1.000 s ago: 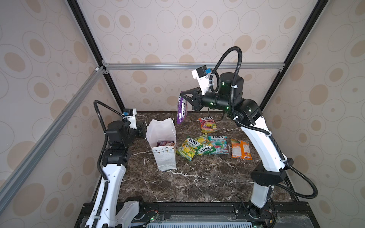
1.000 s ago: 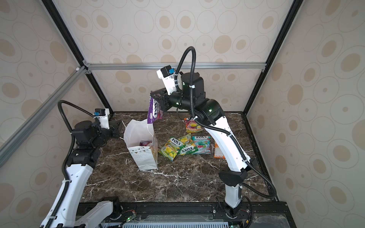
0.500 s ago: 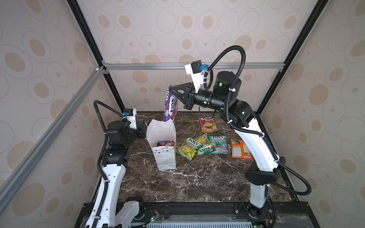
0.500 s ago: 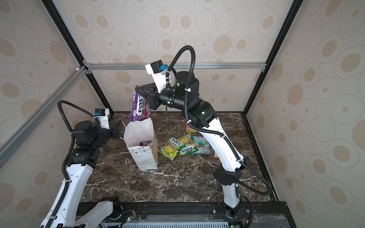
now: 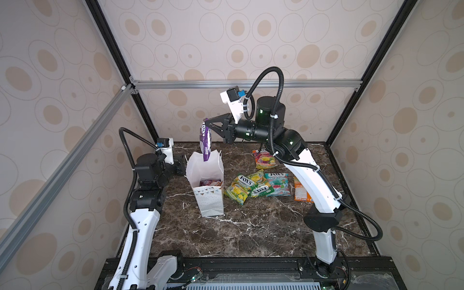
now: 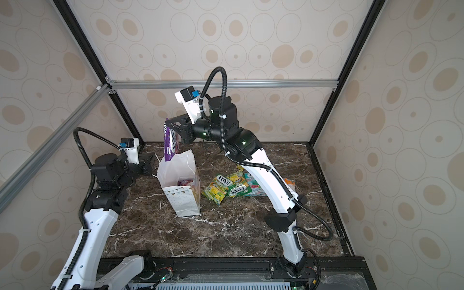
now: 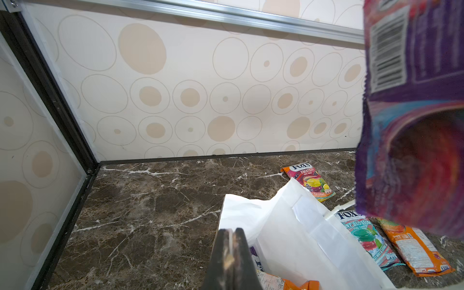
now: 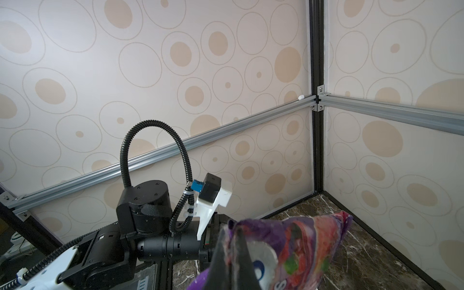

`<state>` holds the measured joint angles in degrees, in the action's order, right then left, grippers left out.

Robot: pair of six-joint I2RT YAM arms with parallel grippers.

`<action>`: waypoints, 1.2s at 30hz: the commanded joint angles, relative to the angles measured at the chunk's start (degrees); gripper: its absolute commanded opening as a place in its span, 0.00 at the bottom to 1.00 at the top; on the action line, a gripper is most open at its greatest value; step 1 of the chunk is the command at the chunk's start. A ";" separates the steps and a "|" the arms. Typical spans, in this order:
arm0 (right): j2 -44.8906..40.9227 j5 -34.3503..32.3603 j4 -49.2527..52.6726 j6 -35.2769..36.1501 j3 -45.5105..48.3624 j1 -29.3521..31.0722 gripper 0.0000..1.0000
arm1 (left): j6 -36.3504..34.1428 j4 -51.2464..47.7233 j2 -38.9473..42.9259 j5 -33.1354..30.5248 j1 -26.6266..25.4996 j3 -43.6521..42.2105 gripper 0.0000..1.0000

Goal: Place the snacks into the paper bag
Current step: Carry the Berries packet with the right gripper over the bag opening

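Note:
The white paper bag (image 5: 209, 200) (image 6: 185, 200) stands upright and open-mouthed, left of the table's middle. My left gripper (image 5: 185, 164) (image 7: 231, 232) is shut on its left rim. My right gripper (image 5: 206, 123) (image 8: 232, 231) is shut on the top edge of a purple snack pouch (image 5: 206, 140) (image 6: 170, 144) (image 7: 414, 125). The pouch hangs upright, its lower end at the bag's mouth. Other pouches (image 5: 211, 182) (image 7: 283, 283) lie inside the bag. Loose snacks lie to the right of the bag: an orange-pink one (image 5: 265, 158), a yellow-green one (image 5: 242, 184), a green one (image 5: 261, 190), a teal one (image 5: 280, 184) and an orange one (image 5: 301, 192).
Patterned walls with aluminium rails (image 5: 246, 84) close in the marble table (image 5: 251, 231) on three sides. My right forearm (image 5: 311, 180) arches over the loose pouches and partly hides the orange one. A black rail (image 5: 251, 263) runs along the front edge.
My right gripper has carried the purple pouch leftward from behind the loose snacks to over the bag's mouth. The left arm and the bag have not moved.

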<state>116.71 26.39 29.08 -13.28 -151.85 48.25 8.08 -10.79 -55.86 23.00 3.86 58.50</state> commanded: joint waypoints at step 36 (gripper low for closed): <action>1.19 -13.65 13.65 4.45 9.38 1.85 0.00 | -0.87 1.20 0.70 -1.18 0.42 0.65 0.00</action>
<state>119.57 16.47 43.07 -10.98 -142.28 49.25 8.03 -10.85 -55.86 22.00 3.86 58.50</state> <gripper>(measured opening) 0.042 0.048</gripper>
